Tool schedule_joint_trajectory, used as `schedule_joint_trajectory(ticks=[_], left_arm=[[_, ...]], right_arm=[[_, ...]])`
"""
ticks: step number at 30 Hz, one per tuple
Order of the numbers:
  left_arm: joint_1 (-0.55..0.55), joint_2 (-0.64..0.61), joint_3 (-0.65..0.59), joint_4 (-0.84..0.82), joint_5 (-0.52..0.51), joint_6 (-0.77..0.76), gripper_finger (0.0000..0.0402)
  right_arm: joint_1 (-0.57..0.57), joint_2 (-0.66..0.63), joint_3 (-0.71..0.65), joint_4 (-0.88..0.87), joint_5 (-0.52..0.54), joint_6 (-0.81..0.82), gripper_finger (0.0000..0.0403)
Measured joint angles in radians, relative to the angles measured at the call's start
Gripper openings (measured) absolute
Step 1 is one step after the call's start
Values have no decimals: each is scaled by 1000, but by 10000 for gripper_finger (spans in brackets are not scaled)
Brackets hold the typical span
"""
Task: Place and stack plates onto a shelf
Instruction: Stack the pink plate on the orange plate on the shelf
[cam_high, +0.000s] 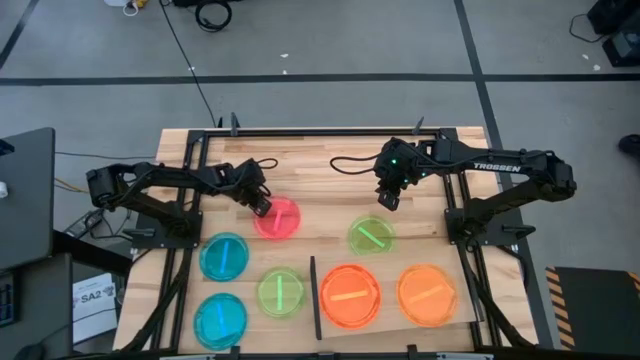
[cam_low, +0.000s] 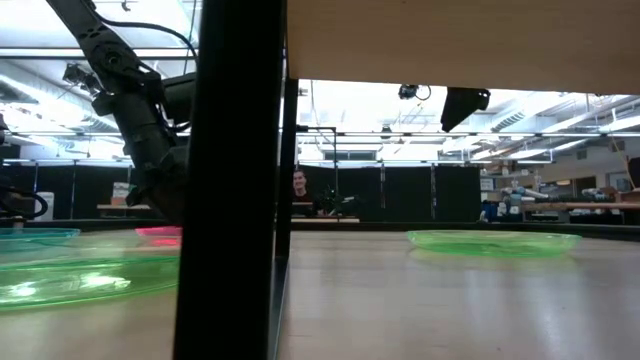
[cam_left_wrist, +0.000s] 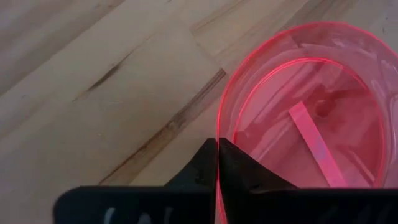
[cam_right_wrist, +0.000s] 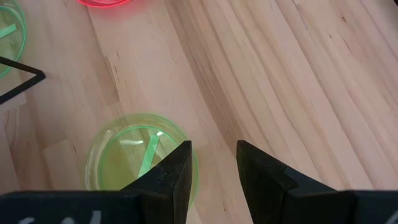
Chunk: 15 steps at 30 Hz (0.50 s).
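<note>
Starting at the left of the high view, two blue plates (cam_high: 223, 257) lie one nearer the front edge than the other on the planked bench (cam_high: 330, 145), with a green plate (cam_high: 280, 292) just to their right. Behind them the left claw (cam_high: 261, 206) is closed on the rim of the pink plate (cam_high: 277, 218); its wrist view shows the two dark fingertips (cam_left_wrist: 231, 163) pinched together on the plate's edge. A thin black strip (cam_high: 314, 298) marks the left edge of the shelf (cam_high: 390, 335), a pale board at the bench's front right. Two orange plates (cam_high: 349, 296) sit side by side on it. Behind the shelf, a second green plate (cam_high: 371, 235) lies on the bench. The right claw (cam_high: 388, 198) hangs above the bench just behind that plate, its jaws apart and holding nothing.
</note>
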Motion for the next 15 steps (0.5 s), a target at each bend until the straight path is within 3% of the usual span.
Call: schedule_joint_trajectory(ticks=[15], left_arm=[[5,0,56,25,-10,25,7]], right_arm=[[0,0,0,0,0,0,132]])
